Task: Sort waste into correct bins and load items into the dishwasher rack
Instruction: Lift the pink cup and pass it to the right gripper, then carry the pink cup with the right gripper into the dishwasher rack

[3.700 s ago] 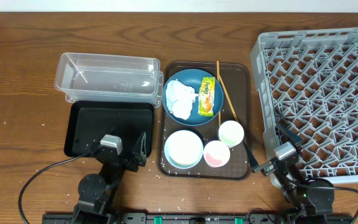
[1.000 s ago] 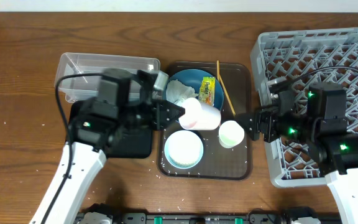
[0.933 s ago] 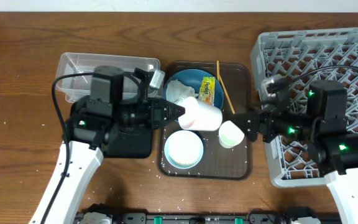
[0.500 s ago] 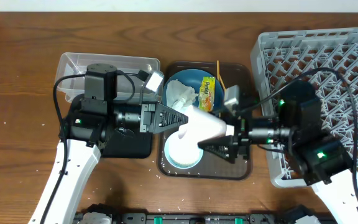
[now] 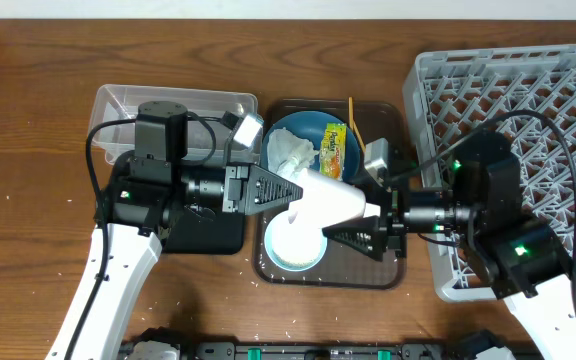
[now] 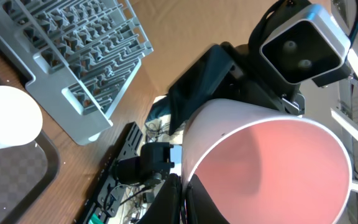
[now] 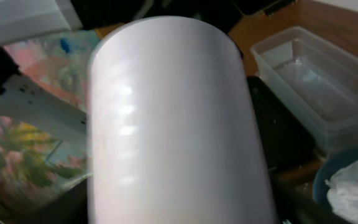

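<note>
A white cup with a pink inside hangs on its side above the brown tray. My left gripper is shut on its rim, one finger inside. My right gripper straddles the cup's base end, jaws wide on either side, and the cup fills its wrist view. The blue plate carries the crumpled tissue and the yellow-green wrapper. The chopsticks lie beside it. The white bowl sits under the cup. The other cup is hidden by the right arm.
The grey dishwasher rack stands at the right. At the back left is the clear tub, with the black tray in front of it under my left arm. The brown serving tray holds the dishes. Rice grains dot the table's front.
My right gripper swung left from beside the rack to the cup's base and its jaws narrowed around it. My left gripper has shut on the rim, risen and shifted right.
</note>
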Robot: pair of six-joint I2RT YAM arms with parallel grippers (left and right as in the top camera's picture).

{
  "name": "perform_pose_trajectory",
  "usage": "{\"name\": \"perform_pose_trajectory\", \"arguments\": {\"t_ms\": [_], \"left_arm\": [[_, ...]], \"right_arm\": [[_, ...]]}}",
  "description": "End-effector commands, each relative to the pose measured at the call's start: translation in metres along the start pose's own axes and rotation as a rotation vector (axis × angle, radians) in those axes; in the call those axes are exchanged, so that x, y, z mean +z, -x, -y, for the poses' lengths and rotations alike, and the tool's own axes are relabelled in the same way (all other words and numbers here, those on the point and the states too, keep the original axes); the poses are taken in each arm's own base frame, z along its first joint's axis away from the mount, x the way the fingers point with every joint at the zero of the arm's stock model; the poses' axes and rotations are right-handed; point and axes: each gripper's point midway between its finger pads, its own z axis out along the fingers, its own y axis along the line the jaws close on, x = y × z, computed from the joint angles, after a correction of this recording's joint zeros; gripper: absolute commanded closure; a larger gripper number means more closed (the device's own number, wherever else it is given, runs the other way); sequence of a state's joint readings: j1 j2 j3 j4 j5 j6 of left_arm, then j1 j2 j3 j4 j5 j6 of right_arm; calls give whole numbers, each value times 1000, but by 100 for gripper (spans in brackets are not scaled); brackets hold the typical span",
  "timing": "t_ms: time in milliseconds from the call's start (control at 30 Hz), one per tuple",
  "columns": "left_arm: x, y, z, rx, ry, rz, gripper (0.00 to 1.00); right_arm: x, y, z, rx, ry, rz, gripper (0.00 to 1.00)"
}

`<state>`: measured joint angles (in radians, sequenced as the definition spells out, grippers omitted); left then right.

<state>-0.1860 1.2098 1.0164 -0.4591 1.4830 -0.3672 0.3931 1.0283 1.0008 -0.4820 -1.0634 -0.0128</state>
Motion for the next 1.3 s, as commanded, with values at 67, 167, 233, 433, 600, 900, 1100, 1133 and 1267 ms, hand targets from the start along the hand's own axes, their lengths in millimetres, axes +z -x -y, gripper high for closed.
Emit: {"name": "perform_pose_trajectory", "arguments": {"t_ms": [67,167,233,433,600,900,1100,1133,1267], "left_arm": [[0,1,11,25,-27,-11,94],[0,1,11,25,-27,-11,87],[0,1,11,25,-27,-10,60],[0,3,8,26,-14,-4,17],[0,3,8,38,-13,-3,14],[0,4,5,41,7,6,11],[0,4,5,41,7,6,11],[0,4,5,41,7,6,11],[0,4,5,41,7,6,11]], "right_arm": [[-7,8,-13,-32,37,23,40],[-7,8,-13,-33,39,23,46],[-8,9,-14,-38,37,25,46],[-29,9,13,21,-147,50,49],[-100,-14,78,320,-676,97,52],[-271,-124,93,1044,-1635,142,61],[-291,-159,109,1221,-1682,7,60],[-289,-166,113,1253,-1669,-46,58],[-279,-189,125,1332,-1598,-215,55]]}}
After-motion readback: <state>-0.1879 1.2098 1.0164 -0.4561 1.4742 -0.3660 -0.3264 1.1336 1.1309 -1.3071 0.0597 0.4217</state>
